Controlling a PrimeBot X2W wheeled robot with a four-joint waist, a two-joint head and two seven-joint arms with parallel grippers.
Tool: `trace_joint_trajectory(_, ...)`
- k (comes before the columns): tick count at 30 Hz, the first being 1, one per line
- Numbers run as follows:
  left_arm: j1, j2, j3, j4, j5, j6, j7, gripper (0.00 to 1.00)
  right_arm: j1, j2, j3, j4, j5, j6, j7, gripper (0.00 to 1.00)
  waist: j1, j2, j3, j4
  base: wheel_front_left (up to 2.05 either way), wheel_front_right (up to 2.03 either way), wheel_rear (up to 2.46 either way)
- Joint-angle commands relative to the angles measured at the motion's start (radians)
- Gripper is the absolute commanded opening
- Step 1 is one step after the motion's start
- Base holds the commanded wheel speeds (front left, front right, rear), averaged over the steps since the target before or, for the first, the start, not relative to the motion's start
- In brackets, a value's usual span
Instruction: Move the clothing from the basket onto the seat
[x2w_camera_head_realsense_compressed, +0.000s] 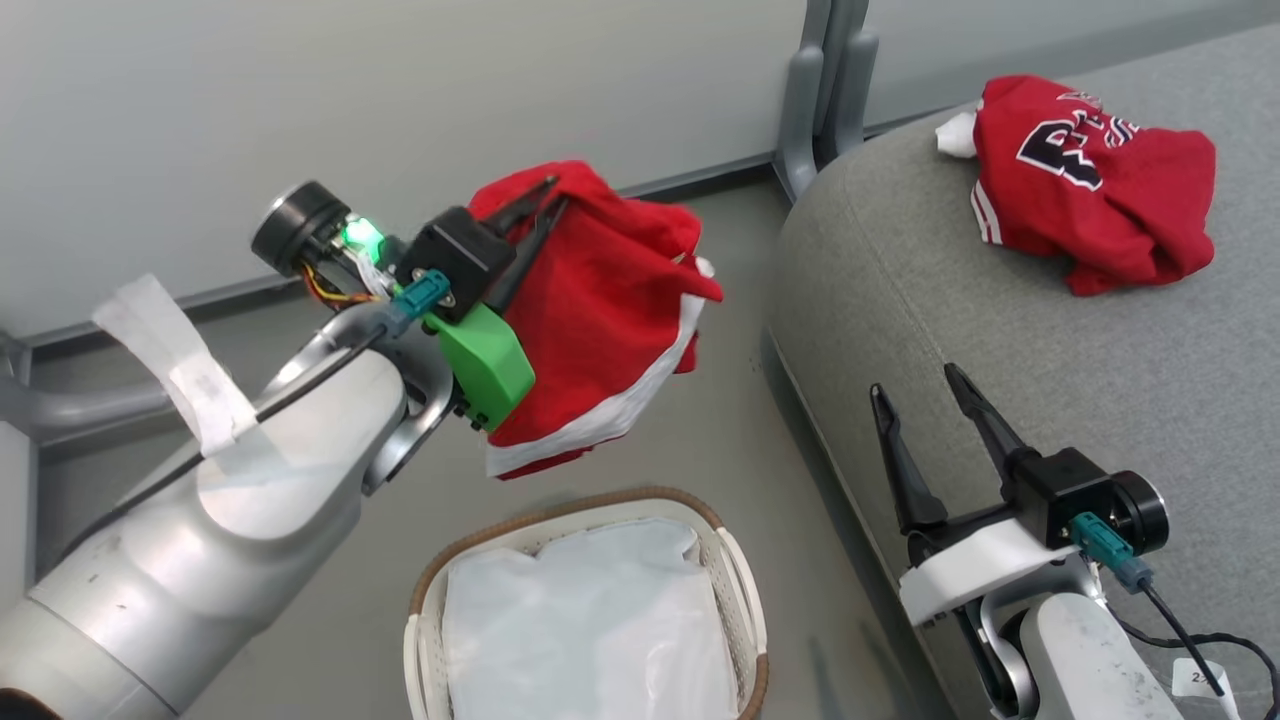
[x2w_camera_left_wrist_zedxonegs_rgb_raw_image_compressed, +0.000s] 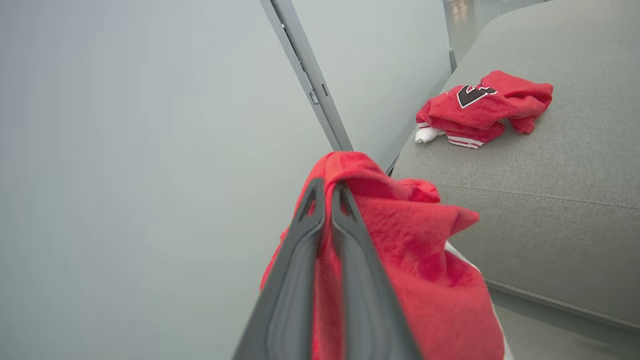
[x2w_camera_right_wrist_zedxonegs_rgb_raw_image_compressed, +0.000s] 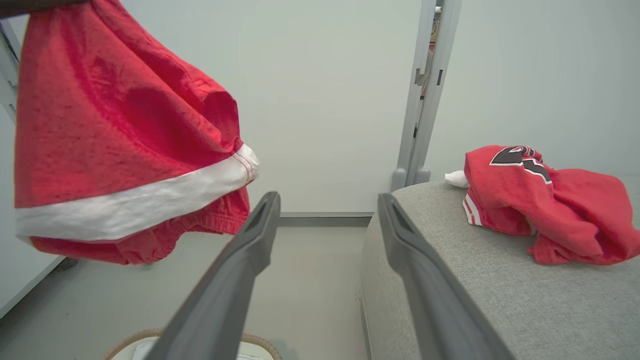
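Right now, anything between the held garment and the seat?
Nothing. In the head view, just bare floor separates the garment, pinched in the shut left gripper, from the seat. The basket sits lower, outside that stretch.

unreadable block lettering (x2w_camera_head_realsense_compressed: 1058, 152) on crumpled clothing (x2w_camera_head_realsense_compressed: 1120, 215)

The left claw (x2w_camera_head_realsense_compressed: 556, 192) has its fingers pressed together on a red garment (x2w_camera_head_realsense_compressed: 610, 300) with a white band, which hangs free beside and below it. The basket (x2w_camera_head_realsense_compressed: 560, 507) stands on the floor (x2w_camera_head_realsense_compressed: 720, 440) beneath that claw, with its white liner (x2w_camera_head_realsense_compressed: 590, 620) exposed. The right claw (x2w_camera_head_realsense_compressed: 915, 382) has its fingers spread with nothing between them, over the edge of the grey seat (x2w_camera_head_realsense_compressed: 1000, 330). A second red garment (x2w_camera_head_realsense_compressed: 1090, 190) lies crumpled on the seat beyond the right claw, well apart from it.
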Motion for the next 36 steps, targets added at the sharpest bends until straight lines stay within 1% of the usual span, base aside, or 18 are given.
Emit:
trace_joint_trajectory(1,-0.018,0.013,0.006,-0.019,-0.009,0.007,0.008,0.00,0.019,-0.004,0.004,0.005,0.003,-0.001,-0.002,1.00,0.0001,0.0000,-0.035,0.002,0.00,0.00,0.00)
trace_joint_trajectory(7,-0.044,0.039,0.026,-0.097,-0.017,0.026,0.029,0.00,0.015,-0.004,0.032,0.021,-0.003,-0.001,-0.002,1.00,0.0001,0.0000,-0.059,0.002,0.00,0.00,0.00)
trace_joint_trajectory(12,-0.054,0.045,0.030,-0.145,-0.023,0.036,0.047,0.00,-0.009,-0.004,0.059,0.045,-0.021,-0.001,-0.002,1.00,0.0001,0.0000,-0.073,0.009,0.00,0.00,0.00)
trace_joint_trajectory(17,-0.077,0.038,0.033,-0.189,-0.023,0.038,0.063,0.00,-0.038,-0.004,0.098,0.071,-0.026,-0.001,-0.002,1.00,0.0001,0.0000,-0.078,0.021,0.00,0.00,0.00)
trace_joint_trajectory(22,-0.109,0.033,0.039,-0.231,-0.019,0.044,0.077,0.00,-0.086,-0.004,0.131,0.128,-0.053,-0.001,-0.002,1.00,0.0001,0.0000,-0.078,0.033,0.00,0.00,0.00)
trace_joint_trajectory(30,-0.143,0.010,0.027,-0.306,-0.012,0.044,0.102,0.00,-0.172,-0.004,0.140,0.239,-0.080,-0.001,-0.002,1.00,0.0001,0.0000,-0.081,0.061,0.00,0.00,0.00)
trace_joint_trajectory(33,-0.145,0.006,0.023,-0.326,-0.012,0.050,0.111,0.00,-0.200,-0.003,0.137,0.257,-0.079,-0.001,-0.002,1.00,0.0001,0.0000,-0.082,0.069,0.00,0.00,0.00)
trace_joint_trajectory(36,-0.143,0.006,0.019,-0.342,-0.012,0.052,0.114,0.00,-0.224,-0.004,0.138,0.248,-0.074,-0.001,-0.002,1.00,0.0001,0.0000,-0.082,0.077,0.00,0.00,0.00)
